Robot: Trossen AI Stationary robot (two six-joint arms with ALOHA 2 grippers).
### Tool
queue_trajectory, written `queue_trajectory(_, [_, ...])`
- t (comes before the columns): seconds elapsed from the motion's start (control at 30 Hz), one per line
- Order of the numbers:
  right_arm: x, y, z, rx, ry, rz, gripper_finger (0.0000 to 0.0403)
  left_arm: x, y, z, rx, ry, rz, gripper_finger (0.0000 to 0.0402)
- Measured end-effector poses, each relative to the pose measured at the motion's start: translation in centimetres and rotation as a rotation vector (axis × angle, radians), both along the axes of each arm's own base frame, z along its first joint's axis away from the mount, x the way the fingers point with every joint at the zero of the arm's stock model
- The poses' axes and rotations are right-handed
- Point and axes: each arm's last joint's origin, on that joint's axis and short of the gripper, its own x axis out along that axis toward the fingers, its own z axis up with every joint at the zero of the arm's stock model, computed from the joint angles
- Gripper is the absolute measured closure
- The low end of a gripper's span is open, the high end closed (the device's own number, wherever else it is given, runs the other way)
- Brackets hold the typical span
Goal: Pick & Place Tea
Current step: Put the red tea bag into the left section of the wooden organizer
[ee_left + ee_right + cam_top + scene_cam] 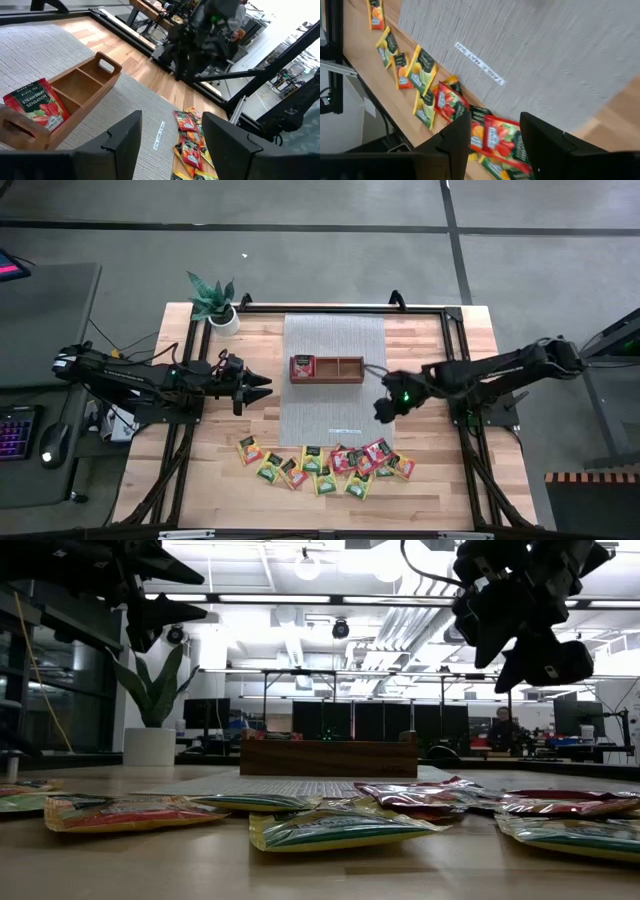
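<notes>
Several red, yellow and green tea packets (325,463) lie flat in a row near the table's front edge. They also show in the right wrist view (427,82). One red tea packet (37,102) stands in the left end compartment of the brown wooden tray (340,369), which rests on the grey mat. My left gripper (266,385) hovers open left of the tray, pointing at it, with nothing between its fingers. My right gripper (383,410) hangs open above the mat's right edge, slanting down toward the row of packets (495,132), clear of them.
A grey mat (333,415) covers the table's middle. A potted plant (213,302) stands at the far left corner. Black frame rails (455,330) run along the table's sides and far edge. A person (502,727) sits far off in the room behind.
</notes>
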Motion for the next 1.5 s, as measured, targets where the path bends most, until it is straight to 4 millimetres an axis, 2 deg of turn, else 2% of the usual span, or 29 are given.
queue_trajectory(0.4, [1.0,5.8,-5.2,-0.014,-0.09,-0.071,0.0238,0.0,0.0,0.0,0.004,0.001,0.0,0.0197])
queue_trajectory(0.67, [2.7,8.2,-7.6,0.022,-0.164,-0.029,0.0238,0.0,0.0,0.0,0.004,0.0,0.0,0.0197])
queue_trajectory(0.93, [3.3,9.1,-9.3,0.037,-0.171,-0.019,0.0238,0.0,0.0,0.0,0.004,0.0,0.0,0.0197])
queue_trajectory(1.5, [3.4,9.0,-9.3,0.005,-0.187,-0.027,0.0238,0.0,0.0,0.0,0.003,-0.001,0.001,0.0197])
